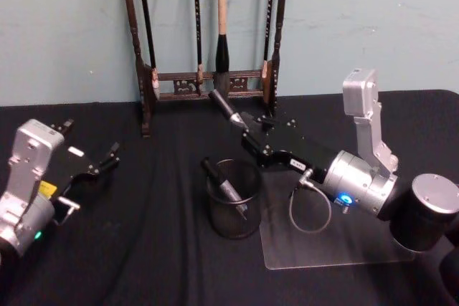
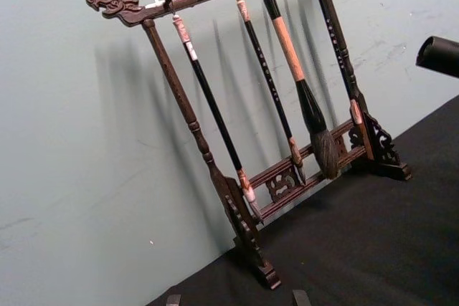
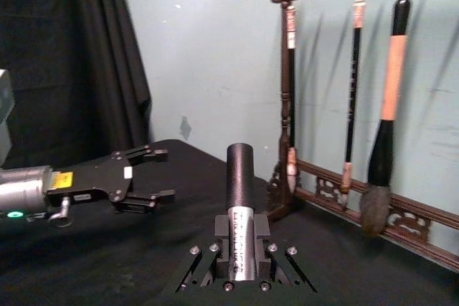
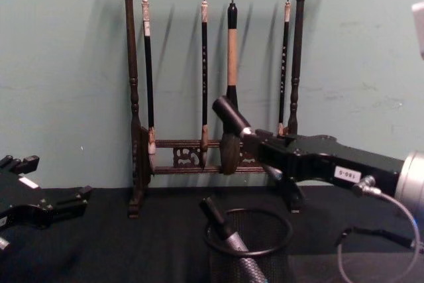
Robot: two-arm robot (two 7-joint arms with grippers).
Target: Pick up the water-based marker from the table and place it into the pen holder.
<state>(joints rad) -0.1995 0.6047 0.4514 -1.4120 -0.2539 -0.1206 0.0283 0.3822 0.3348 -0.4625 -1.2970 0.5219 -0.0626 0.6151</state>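
My right gripper is shut on a water-based marker with a black cap and a silver barrel. It holds the marker in the air, tilted, with the cap toward the brush rack. In the right wrist view the marker lies between the fingers. The pen holder, a black mesh cup, stands just below and in front of that gripper. Another marker leans inside it. In the chest view the held marker hangs above the pen holder. My left gripper rests open at the far left.
A dark wooden rack hung with calligraphy brushes stands against the back wall, close behind the held marker. A clear plastic sheet lies on the black cloth to the right of the cup. Bare cloth lies between the cup and the left arm.
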